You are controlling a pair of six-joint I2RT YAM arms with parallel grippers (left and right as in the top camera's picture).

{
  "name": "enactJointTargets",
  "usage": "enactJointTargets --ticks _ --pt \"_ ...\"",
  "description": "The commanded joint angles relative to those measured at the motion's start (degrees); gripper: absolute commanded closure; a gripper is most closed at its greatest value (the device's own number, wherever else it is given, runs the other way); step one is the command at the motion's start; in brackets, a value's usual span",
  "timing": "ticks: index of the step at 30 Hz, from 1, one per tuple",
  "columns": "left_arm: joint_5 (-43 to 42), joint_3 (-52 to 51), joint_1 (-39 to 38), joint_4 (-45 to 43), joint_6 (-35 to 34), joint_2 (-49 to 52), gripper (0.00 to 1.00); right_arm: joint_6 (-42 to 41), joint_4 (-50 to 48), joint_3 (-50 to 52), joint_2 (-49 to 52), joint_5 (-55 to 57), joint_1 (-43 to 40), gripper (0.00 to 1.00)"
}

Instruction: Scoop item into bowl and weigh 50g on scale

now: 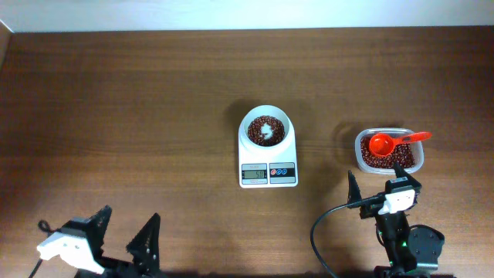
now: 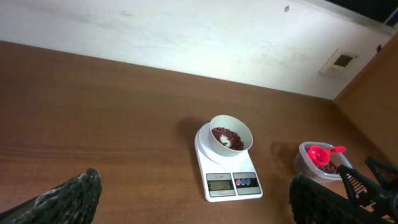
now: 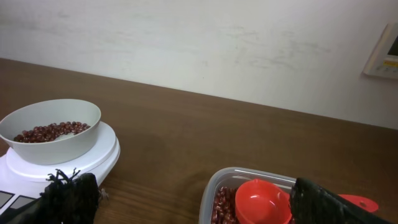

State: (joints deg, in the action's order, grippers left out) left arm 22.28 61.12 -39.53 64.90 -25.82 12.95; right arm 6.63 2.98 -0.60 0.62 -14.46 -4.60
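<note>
On the tabletop (image 1: 139, 93) the scale (image 1: 268, 164) carries the bowl (image 1: 267, 110), with a shallow layer of beans (image 3: 50, 132) inside. Well to its right, a clear tub (image 1: 359, 147) holds more beans and a red scoop (image 1: 384, 144). Both arms sit low at the near edge. The left claw (image 1: 122, 230) is spread wide and empty. The right claw (image 1: 380, 187) is spread and empty just before the tub, with a black cable (image 1: 318, 232) looping beside it.

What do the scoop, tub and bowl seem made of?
Scoop: glossy red plastic, by its sheen. Tub: clear plastic; beans show through its wall. Bowl: smooth white, plastic or ceramic; cannot tell which.
</note>
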Motion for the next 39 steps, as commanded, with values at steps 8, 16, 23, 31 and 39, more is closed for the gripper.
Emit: enactJointTargets --ticks 8,16,23,31,39 --pt "-1.7 0.0 -0.1 7.8 -0.3 -12.5 0.01 0.0 0.2 0.3 -0.4 -0.1 0.5 0.01" --pt "-2.4 -1.3 -0.1 5.2 -0.3 -12.6 0.01 0.0 0.2 0.3 -0.4 -0.1 0.5 0.01" --pt "-6.1 -15.7 -0.1 -11.5 -0.2 -12.6 0.01 0.0 0.2 0.3 -0.4 -0.1 0.5 0.01" --pt "-12.0 -38.6 -0.1 -41.1 2.3 -12.6 0.01 0.0 0.2 0.3 -0.4 -0.1 0.5 0.01" --pt "-17.0 -59.4 -0.1 -74.3 9.7 -12.6 0.01 0.0 0.2 0.3 -0.4 -0.1 0.5 0.01"
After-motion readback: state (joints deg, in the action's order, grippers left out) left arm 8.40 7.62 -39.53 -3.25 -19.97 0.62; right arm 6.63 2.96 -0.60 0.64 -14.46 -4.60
